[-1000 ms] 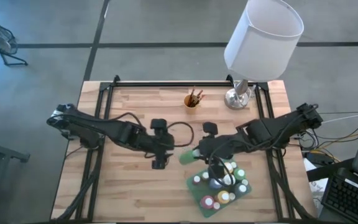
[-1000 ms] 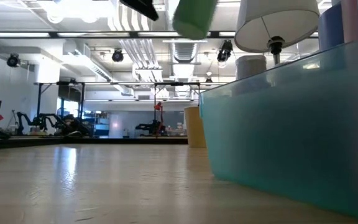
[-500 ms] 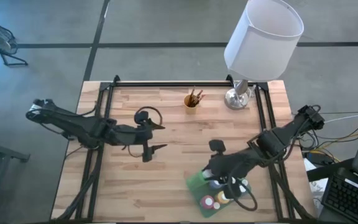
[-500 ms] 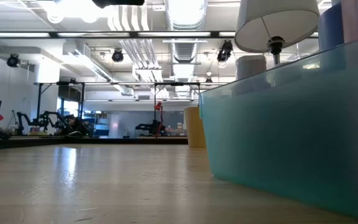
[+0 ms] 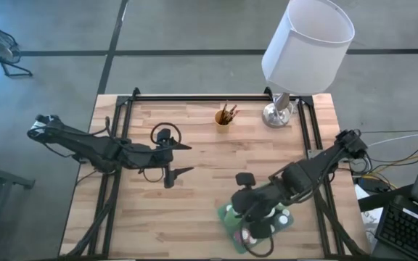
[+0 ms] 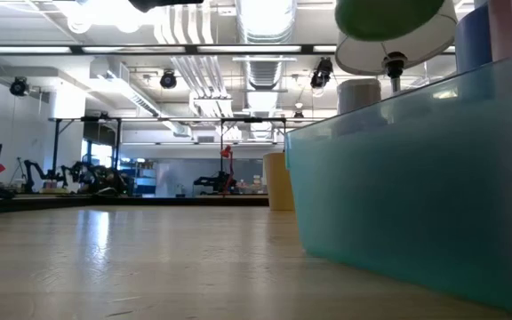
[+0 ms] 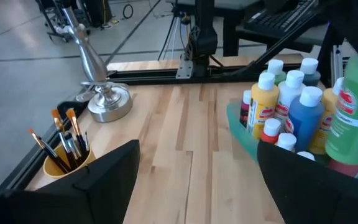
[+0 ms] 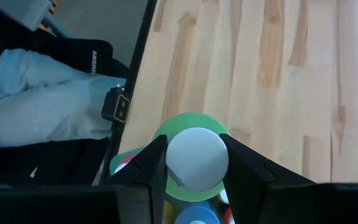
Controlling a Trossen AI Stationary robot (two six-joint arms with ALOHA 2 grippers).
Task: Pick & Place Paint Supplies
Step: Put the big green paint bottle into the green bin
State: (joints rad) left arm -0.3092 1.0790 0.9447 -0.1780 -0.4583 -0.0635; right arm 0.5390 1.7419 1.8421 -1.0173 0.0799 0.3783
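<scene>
Right gripper is clamped on a green paint bottle (white cap) right over the teal tray of bottles, while the left gripper sits spread wide mid-table.

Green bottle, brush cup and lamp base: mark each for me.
green bottle (image 8: 194, 155): right wrist view, on its white cap.
brush cup (image 7: 64, 165): left wrist view, on its yellow rim.
lamp base (image 7: 109, 102): left wrist view, on the silver foot.

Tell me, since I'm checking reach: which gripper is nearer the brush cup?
Left. The left gripper hovers well short of the brush cup, jaws open; the right gripper is farther off, over the tray, holding a green bottle.
</scene>
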